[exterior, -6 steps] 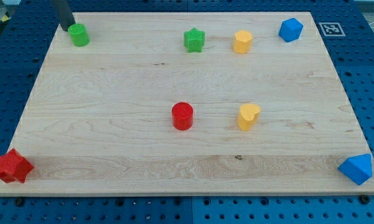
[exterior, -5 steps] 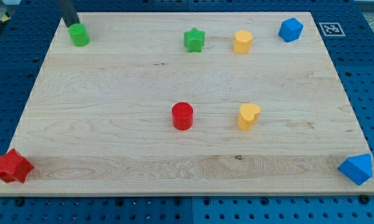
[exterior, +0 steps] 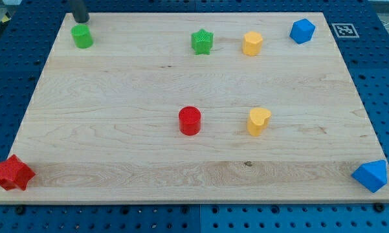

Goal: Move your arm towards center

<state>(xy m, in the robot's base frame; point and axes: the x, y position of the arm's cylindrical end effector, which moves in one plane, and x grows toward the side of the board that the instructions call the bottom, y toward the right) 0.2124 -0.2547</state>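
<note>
My tip (exterior: 81, 20) is at the view's top left, just above the green cylinder-like block (exterior: 82, 37) and close to it. A green star (exterior: 202, 42) and a yellow block (exterior: 252, 43) lie along the top. A blue block (exterior: 302, 30) sits at the top right. A red cylinder (exterior: 189, 120) and a yellow heart-like block (exterior: 259, 121) lie near the board's middle. A red star (exterior: 13, 173) is at the bottom left corner. A blue block (exterior: 371, 175) is at the bottom right corner.
The wooden board (exterior: 116, 155) lies on a blue perforated table (exterior: 6, 77). A black-and-white marker tag (exterior: 344, 30) sits off the board's top right corner.
My tip has moved a little to the view's right and up, from the green block's upper left to just above it. No block has moved.
</note>
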